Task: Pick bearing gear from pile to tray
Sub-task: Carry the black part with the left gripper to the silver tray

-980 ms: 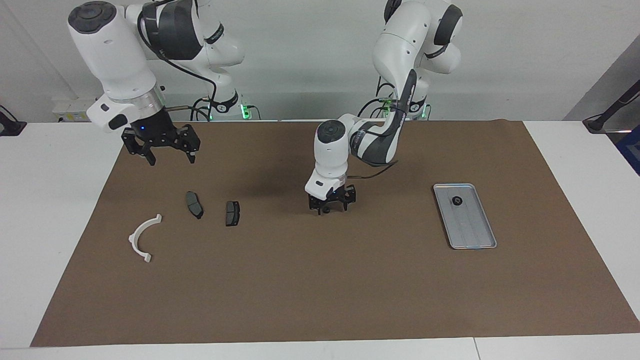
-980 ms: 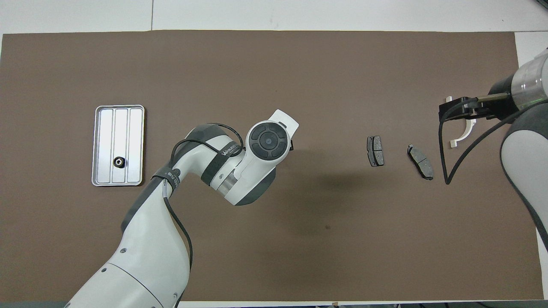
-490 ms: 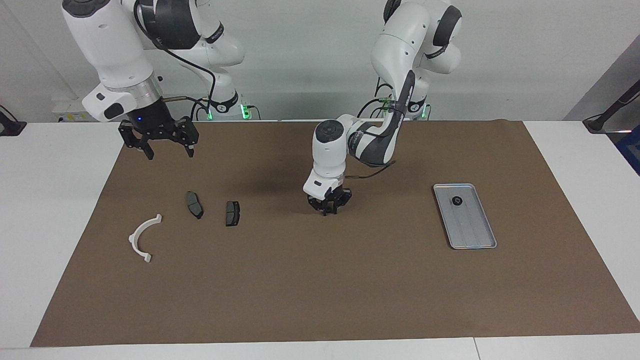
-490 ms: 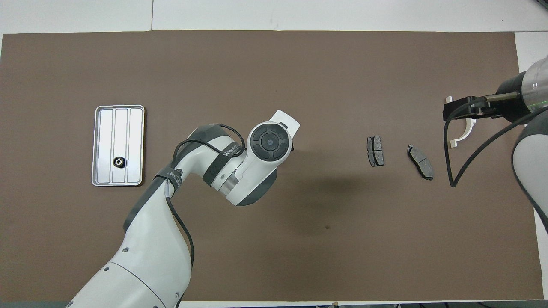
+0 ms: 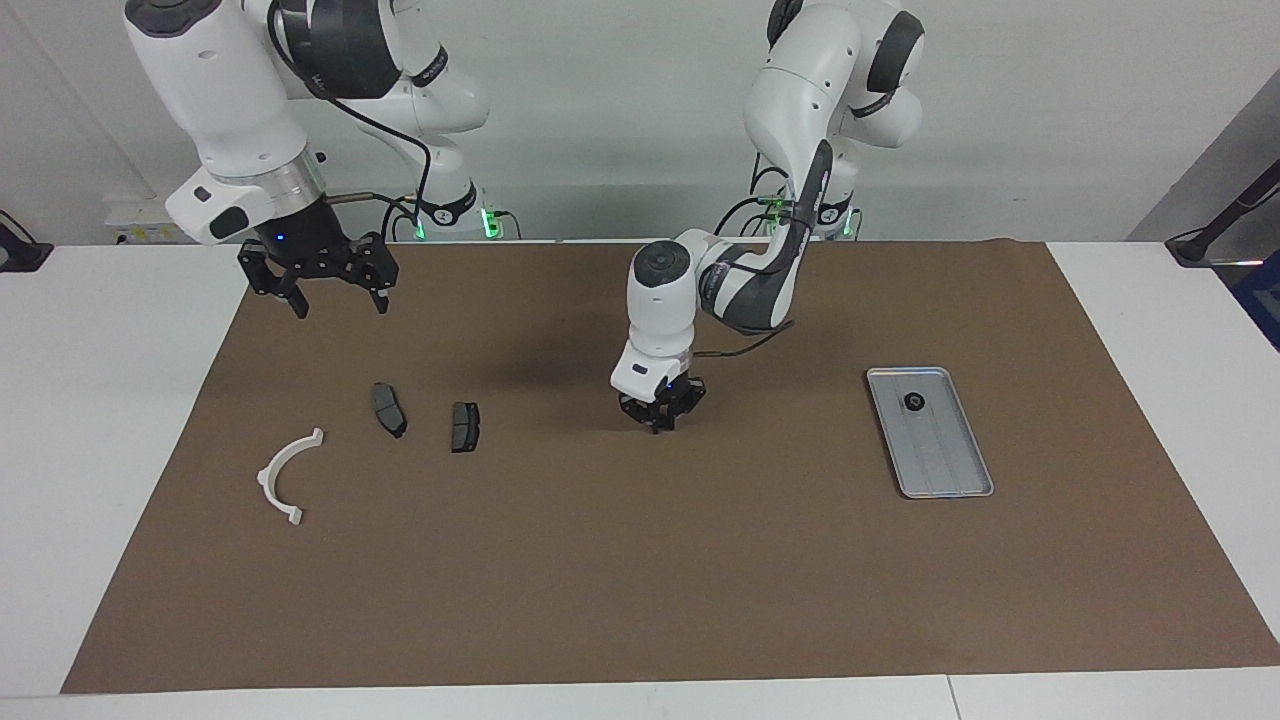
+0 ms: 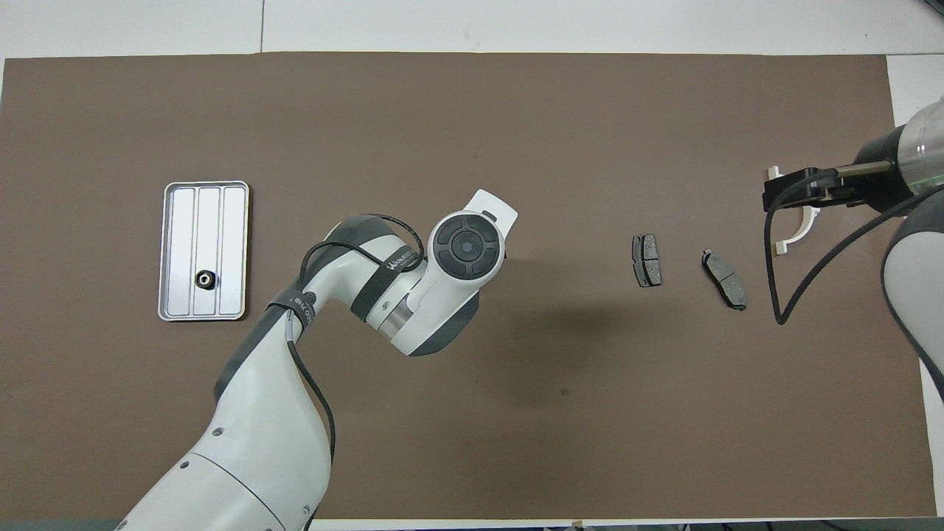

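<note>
Pinching at mat level mid-table, the left gripper (image 5: 657, 424) has its fingertips a little apart, presumably on a small part too tiny to confirm.
Right gripper (image 5: 318, 292) waits wide open high above the mat's right side; the tray (image 5: 958, 470) already holds one black piece (image 5: 914, 401).

A brown mat (image 5: 640, 560) covers the white table (image 5: 100, 400).

mat (image 5: 640, 580): looking like matt brown paper or felt, flat and a bit fuzzy
tray (image 5: 955, 470): looking like dull silver metal, with soft ribs showing on its floor
small round piece (image 5: 914, 401): looking black and a little shiny, lying in the tray
curved bracket (image 5: 283, 478): looking like smooth white plastic
two plates (image 5: 388, 409): looking dark grey and matt, a bit rough
arm shells (image 5: 660, 310): looking like glossy white plastic, shining in the light
table (image 5: 100, 400): looking smooth and white
</note>
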Controlling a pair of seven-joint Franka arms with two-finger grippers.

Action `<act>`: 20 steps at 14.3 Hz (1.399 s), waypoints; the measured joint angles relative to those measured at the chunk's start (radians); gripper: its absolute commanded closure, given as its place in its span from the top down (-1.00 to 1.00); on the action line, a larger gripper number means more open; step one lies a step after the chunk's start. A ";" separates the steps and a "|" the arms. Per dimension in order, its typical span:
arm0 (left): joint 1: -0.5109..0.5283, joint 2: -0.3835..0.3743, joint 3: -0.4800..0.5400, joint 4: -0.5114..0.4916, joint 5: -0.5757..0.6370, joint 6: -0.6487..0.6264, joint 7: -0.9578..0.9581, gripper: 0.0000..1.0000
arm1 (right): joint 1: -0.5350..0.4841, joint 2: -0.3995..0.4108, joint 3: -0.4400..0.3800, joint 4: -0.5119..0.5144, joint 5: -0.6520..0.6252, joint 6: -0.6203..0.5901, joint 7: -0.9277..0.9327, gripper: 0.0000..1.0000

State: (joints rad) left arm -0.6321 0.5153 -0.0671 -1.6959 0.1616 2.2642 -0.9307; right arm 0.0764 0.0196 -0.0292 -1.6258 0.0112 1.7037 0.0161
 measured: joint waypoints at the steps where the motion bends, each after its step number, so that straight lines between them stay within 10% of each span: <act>1: 0.003 0.000 0.004 0.015 0.003 -0.024 0.000 -1.00 | 0.000 0.000 0.000 0.000 0.000 0.000 0.000 1.00; 6: 0.084 -0.036 0.005 0.118 0.005 -0.218 0.124 -1.00 | 0.000 -0.003 0.000 0.002 0.000 -0.074 0.000 1.00; 12: 0.394 -0.254 0.008 0.128 -0.104 -0.449 0.674 -1.00 | 0.000 -0.007 0.000 0.002 -0.038 -0.078 0.000 1.00; 20: 0.713 -0.243 0.010 0.022 -0.112 -0.241 1.200 -1.00 | 0.000 -0.008 0.000 0.002 -0.040 -0.078 0.000 1.00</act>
State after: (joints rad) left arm 0.0809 0.2724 -0.0569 -1.6736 0.0499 2.0235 0.2697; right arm 0.0767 0.0116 -0.0294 -1.6238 -0.0288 1.6260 0.0162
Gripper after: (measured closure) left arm 0.767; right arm 0.000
